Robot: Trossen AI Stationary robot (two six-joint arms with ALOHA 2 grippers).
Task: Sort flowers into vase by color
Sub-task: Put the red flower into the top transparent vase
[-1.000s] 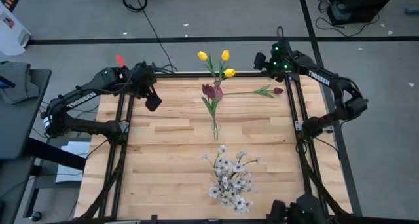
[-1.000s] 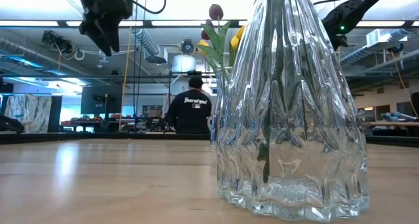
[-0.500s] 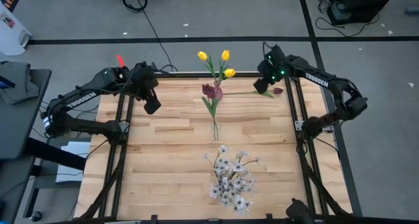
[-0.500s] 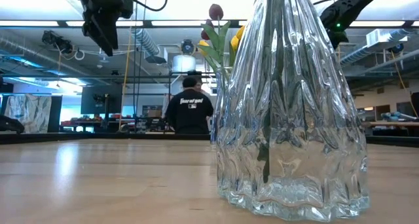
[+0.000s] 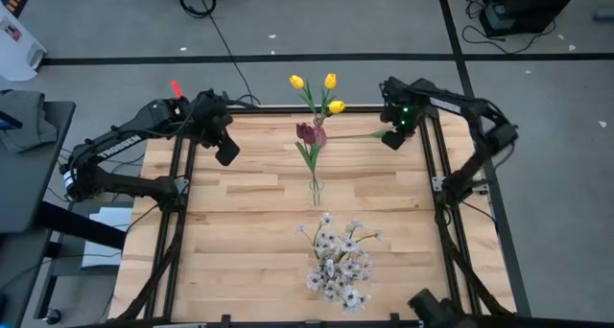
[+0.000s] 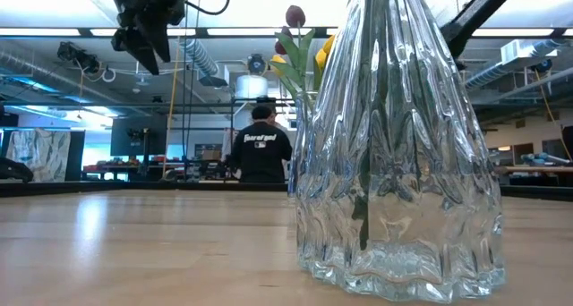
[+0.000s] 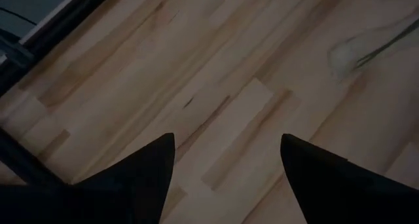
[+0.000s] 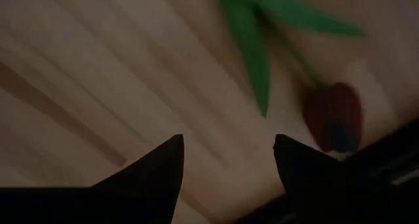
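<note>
Vases stand mid-table: a slim vase holds yellow tulips and another holds maroon tulips; the nearest vase holds white blossoms. One loose maroon tulip lies flat near the table's far right corner, stem running sideways, directly beneath the empty, open right pincer. Left pincer hovers open, empty.

One camera is looking straight down on the desk; another is peering level, close behind a glass vase; both wrist cameras are facing its planks.
</note>
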